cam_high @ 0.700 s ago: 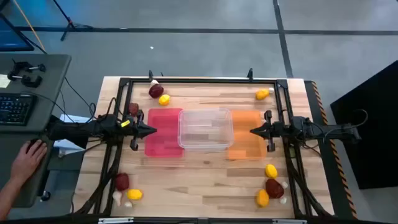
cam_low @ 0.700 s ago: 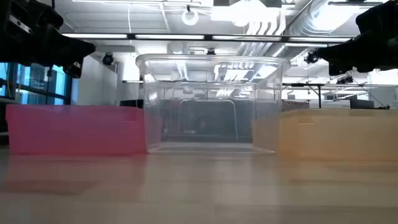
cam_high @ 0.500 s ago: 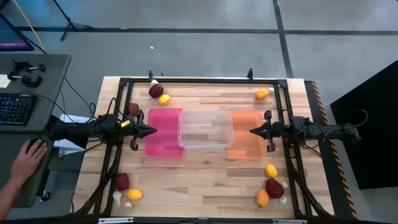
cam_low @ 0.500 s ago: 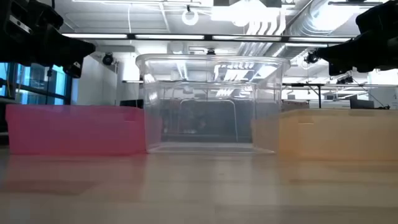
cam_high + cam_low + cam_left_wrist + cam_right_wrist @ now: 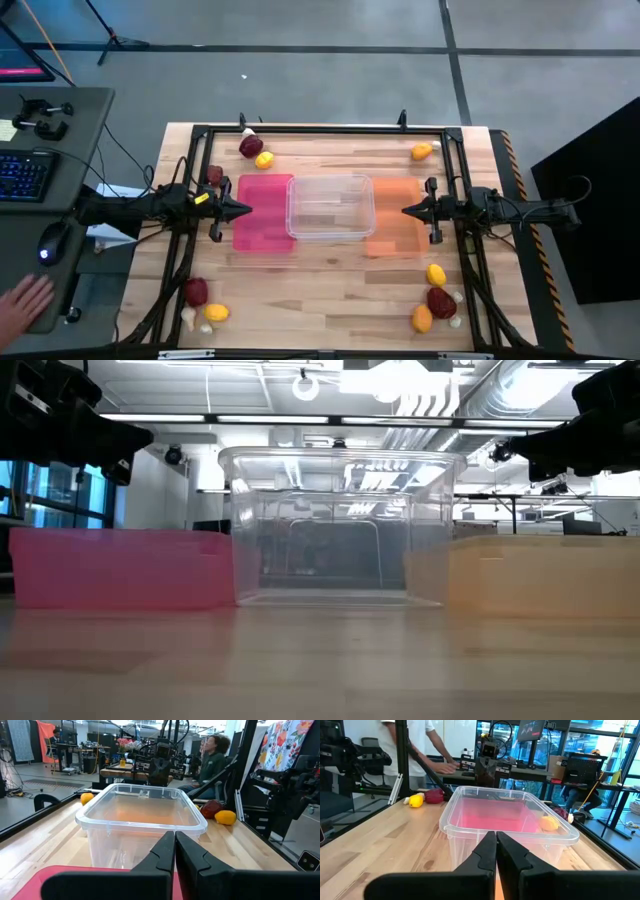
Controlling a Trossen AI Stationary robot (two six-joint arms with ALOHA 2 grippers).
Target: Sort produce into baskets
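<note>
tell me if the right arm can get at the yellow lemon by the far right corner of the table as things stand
Probably yes. The right gripper hangs shut over the orange tray, and the lemon lies on bare wood on that arm's side, with a small white item and the frame rail close beside it.

The whole table (image 5: 330, 280) is taken in from directly overhead in the high view, with the two arms entering from its left and right sides. In the low view, the scene is framed from tabletop height, close to the clear basket (image 5: 338, 525), looking level across the boards into the room behind. Each wrist view is aimed inward along its own arm toward the table's centre, so the two face one another. The clear basket (image 5: 142, 812) (image 5: 507, 820) is shared by all four views, seen from opposite ends in the wrist views.
</note>
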